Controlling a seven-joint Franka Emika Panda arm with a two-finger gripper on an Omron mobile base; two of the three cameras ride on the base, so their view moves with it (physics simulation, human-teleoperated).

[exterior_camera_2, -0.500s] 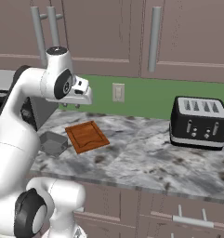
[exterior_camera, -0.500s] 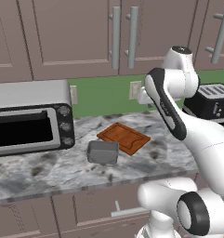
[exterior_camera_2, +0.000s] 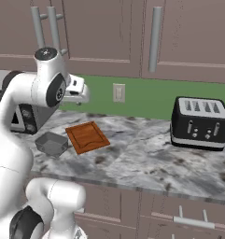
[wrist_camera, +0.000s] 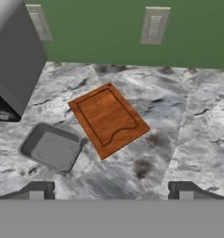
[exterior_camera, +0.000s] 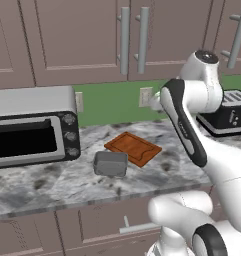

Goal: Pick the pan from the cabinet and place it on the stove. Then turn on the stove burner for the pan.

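While the gripper (wrist_camera: pixel 111 190) hangs above the marbled counter (wrist_camera: pixel 197 135) with its two dark fingertips (wrist_camera: pixel 36 189) spread wide and nothing between them, the hand view looks down on a wooden cutting board (wrist_camera: pixel 108 118) lying flat near the centre. A small grey rectangular tin (wrist_camera: pixel 51 147) sits just beside the board, at about eight o'clock from it, close to its corner though whether they touch is unclear. A silver toaster oven (wrist_camera: pixel 13 60) fills the ten o'clock corner of that view, and a wall outlet (wrist_camera: pixel 153 25) shows on the green backsplash at one o'clock.

In the left base view the cabinet (exterior_camera: pixel 82 37) runs along the top, its doors closed and its long silver bar handles (exterior_camera: pixel 124 40) upright at twelve o'clock. The pan is not visible; the closed doors hide whatever is inside. The arm (exterior_camera: pixel 189 117) bends across the three o'clock side, in front of a black toaster (exterior_camera: pixel 227 112).

In the right base view the gripper (exterior_camera_2: pixel 79 93) is at about ten o'clock, above the board (exterior_camera_2: pixel 87 137), with the toaster (exterior_camera_2: pixel 200 122) well apart at three o'clock.
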